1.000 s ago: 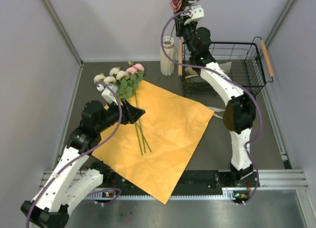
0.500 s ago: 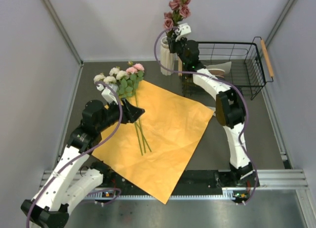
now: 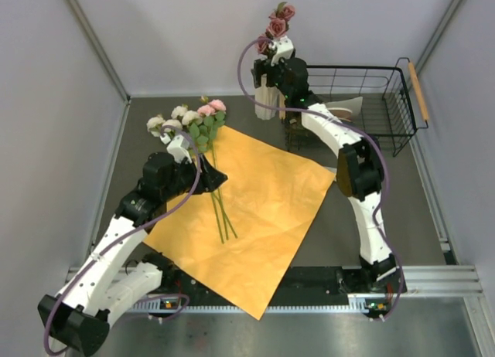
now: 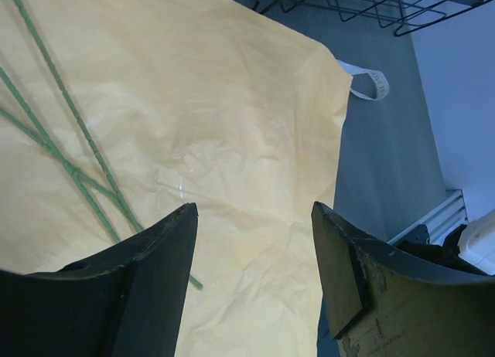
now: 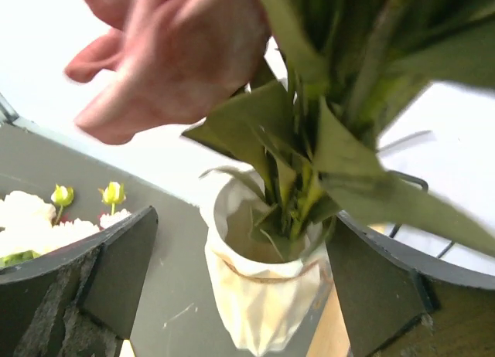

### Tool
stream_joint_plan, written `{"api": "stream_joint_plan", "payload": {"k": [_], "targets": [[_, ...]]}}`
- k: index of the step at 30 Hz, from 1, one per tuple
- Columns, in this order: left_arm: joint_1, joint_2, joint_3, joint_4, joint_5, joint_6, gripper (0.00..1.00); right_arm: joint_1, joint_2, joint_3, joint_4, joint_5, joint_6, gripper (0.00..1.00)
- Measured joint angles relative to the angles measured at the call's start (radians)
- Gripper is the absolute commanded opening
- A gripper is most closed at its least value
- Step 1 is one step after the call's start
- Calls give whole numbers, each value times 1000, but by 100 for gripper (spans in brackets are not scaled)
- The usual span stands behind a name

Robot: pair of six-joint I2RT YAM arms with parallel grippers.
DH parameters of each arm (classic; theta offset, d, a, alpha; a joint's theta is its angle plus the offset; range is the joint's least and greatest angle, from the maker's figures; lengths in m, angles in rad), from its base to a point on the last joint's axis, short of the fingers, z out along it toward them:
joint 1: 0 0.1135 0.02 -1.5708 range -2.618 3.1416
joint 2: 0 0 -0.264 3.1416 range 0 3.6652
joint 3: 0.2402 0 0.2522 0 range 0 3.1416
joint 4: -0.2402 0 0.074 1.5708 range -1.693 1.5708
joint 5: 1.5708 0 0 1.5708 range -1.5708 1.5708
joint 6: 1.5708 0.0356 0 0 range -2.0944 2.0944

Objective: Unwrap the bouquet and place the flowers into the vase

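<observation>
1. The orange paper lies spread flat on the table, with one corner pointing toward the arm bases.
2. The left gripper hangs over the paper's left part. Its jaws stand wide with nothing between them.
3. The loose flowers lie with their thin green stems across the paper's left half. Their white and pink heads rest on the table just past its far-left edge.
4. A cream ribbon lies on the table at the paper's right corner.
5. The black wire basket stands beyond the paper's far-right edge.
6. The vase stands beyond the paper's far corner, just left of the basket. Green stems and leaves reach down into its mouth, and the mauve roses rise above it.
7. The right gripper hangs over the vase. Its fingers are spread wide on either side of those stems and clamp nothing.
</observation>
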Motion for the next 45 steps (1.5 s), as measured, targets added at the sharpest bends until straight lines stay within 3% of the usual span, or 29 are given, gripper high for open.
{"api": "stream_joint_plan", "payload": {"k": [7,11,21,26,30,31,33,34,36,39,45], "targets": [[0,39,0,-43,-40,-23,66,0,-127,26,-318,27,40,99],[0,88,2,-60,-79,-45,60,0,-252,11,-449,49,62,99],[7,385,92,-206,-311,-138,39,5,-731,-474,-529,87,198,95],[26,530,168,-193,-362,-132,47,32,-878,-708,-560,40,251,83],[53,650,246,-203,-357,-67,58,80,-966,-852,-579,-38,272,78],[63,687,277,-209,-352,-47,65,93,-986,-881,-581,-58,275,77],[82,752,323,-207,-339,-10,65,112,-1022,-932,-582,-97,281,77],[91,777,340,-208,-327,8,62,117,-1037,-952,-582,-113,285,76],[102,817,365,-211,-304,31,45,124,-1057,-986,-578,-138,290,73],[108,871,393,-203,-253,63,33,124,-1070,-1027,-577,-168,296,71],[106,966,471,-193,-208,106,33,124,-1075,-1064,-583,-203,303,69]]}}
